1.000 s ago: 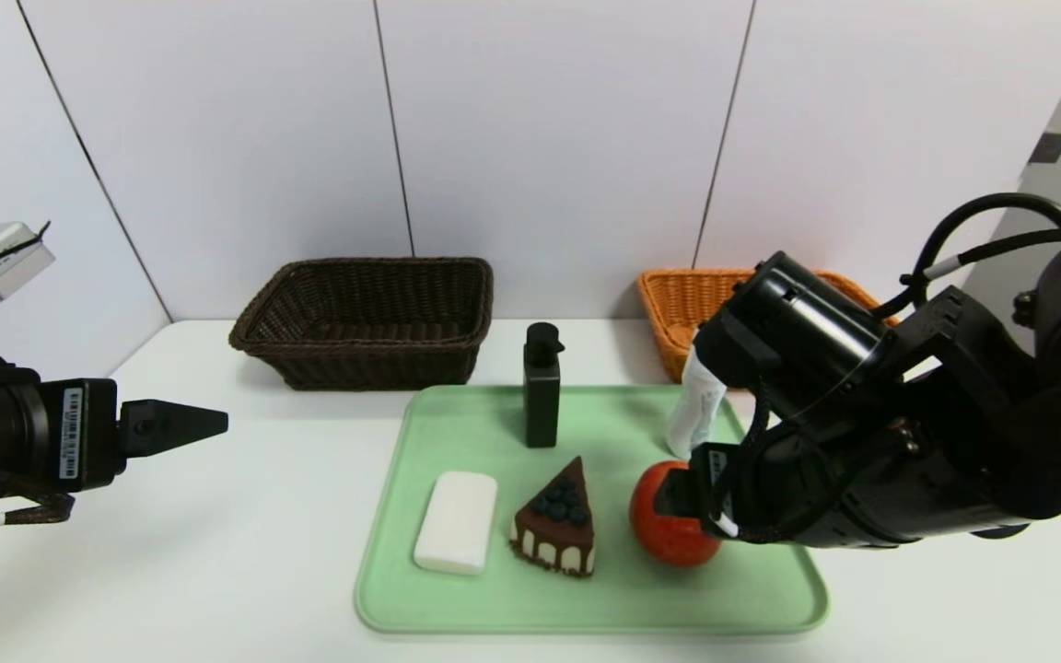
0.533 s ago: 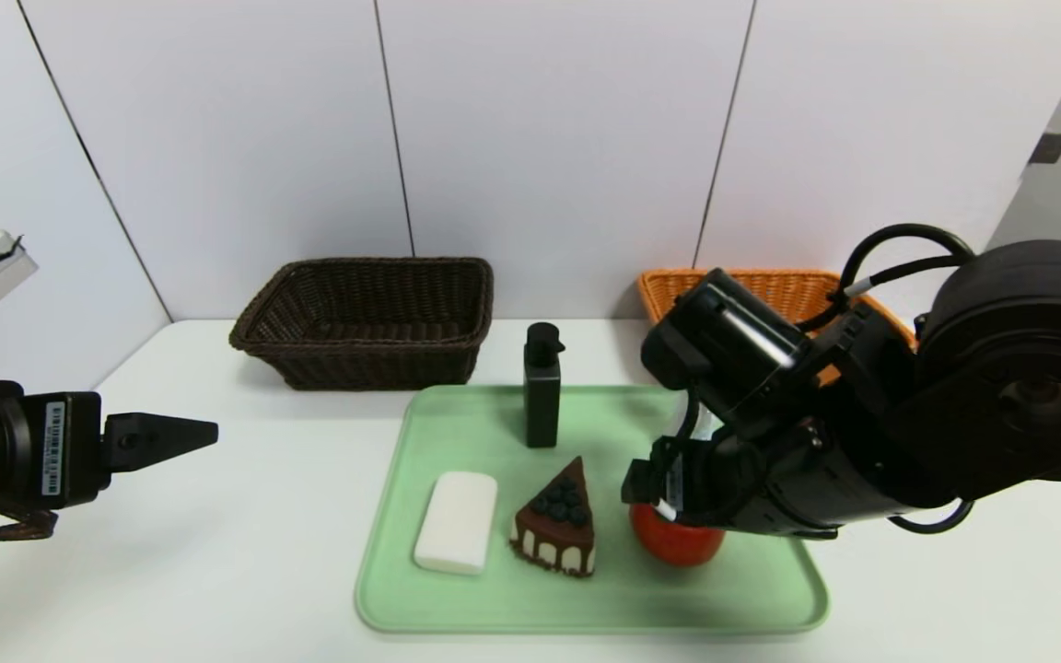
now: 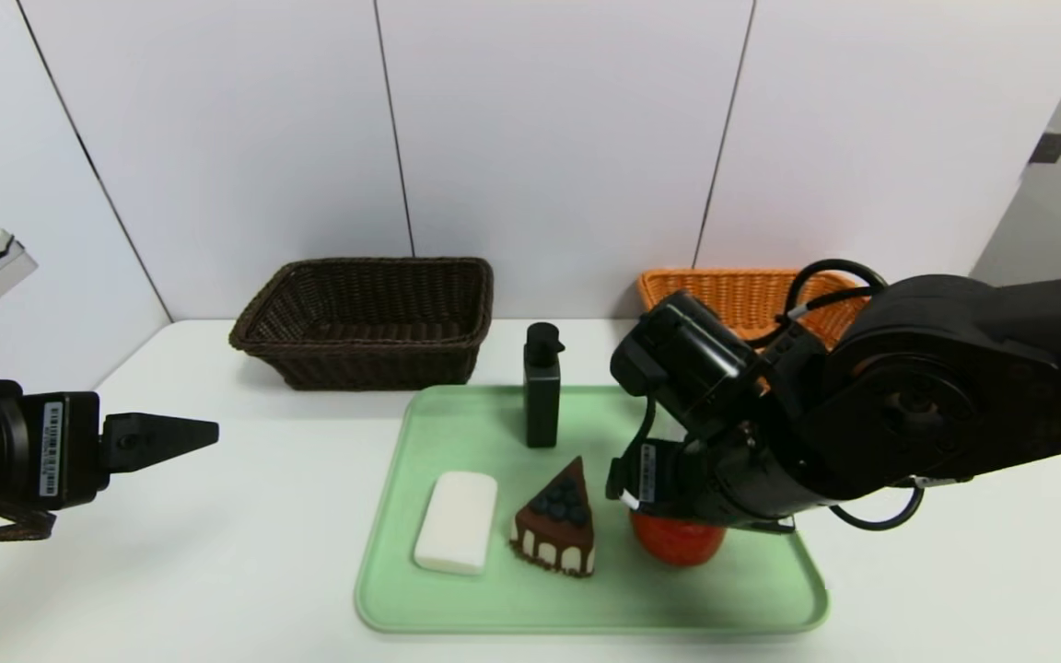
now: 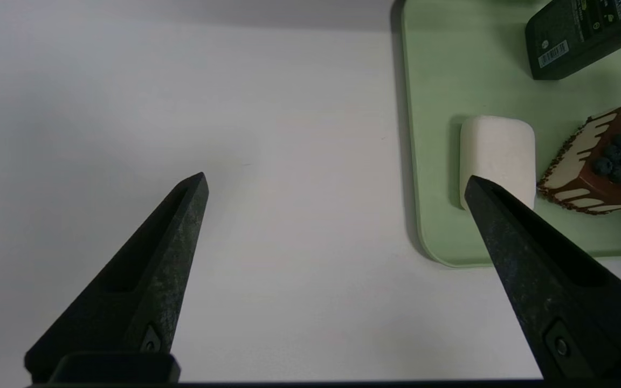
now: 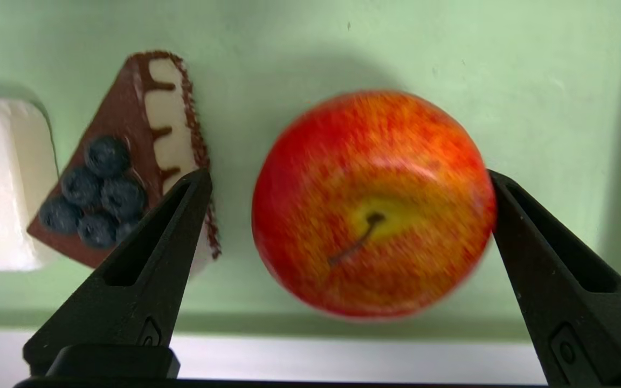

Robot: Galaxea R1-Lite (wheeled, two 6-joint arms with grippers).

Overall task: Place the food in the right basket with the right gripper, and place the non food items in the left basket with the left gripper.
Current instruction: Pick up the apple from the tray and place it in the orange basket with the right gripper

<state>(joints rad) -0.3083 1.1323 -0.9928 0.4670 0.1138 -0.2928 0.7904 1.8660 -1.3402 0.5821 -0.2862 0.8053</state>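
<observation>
A red-yellow apple [image 5: 372, 205] sits on the green tray [image 3: 494, 599], and only its lower part [image 3: 678, 543] shows under my right arm in the head view. My right gripper [image 5: 348, 175] is open above it, one finger on each side. The chocolate cake slice [image 3: 556, 520] lies just left of the apple, then the white soap bar [image 3: 456, 521]. The black pump bottle [image 3: 542, 387] stands at the tray's back. The white tube bottle is hidden behind my right arm. My left gripper [image 4: 335, 179] hangs open over bare table left of the tray.
The dark brown basket [image 3: 374, 364] stands at the back left and the orange basket [image 3: 742, 295] at the back right, partly behind my right arm. The white wall is close behind both.
My right arm has swung left and down over the apple, now covering the white tube bottle. My left gripper has drawn back slightly to the left.
</observation>
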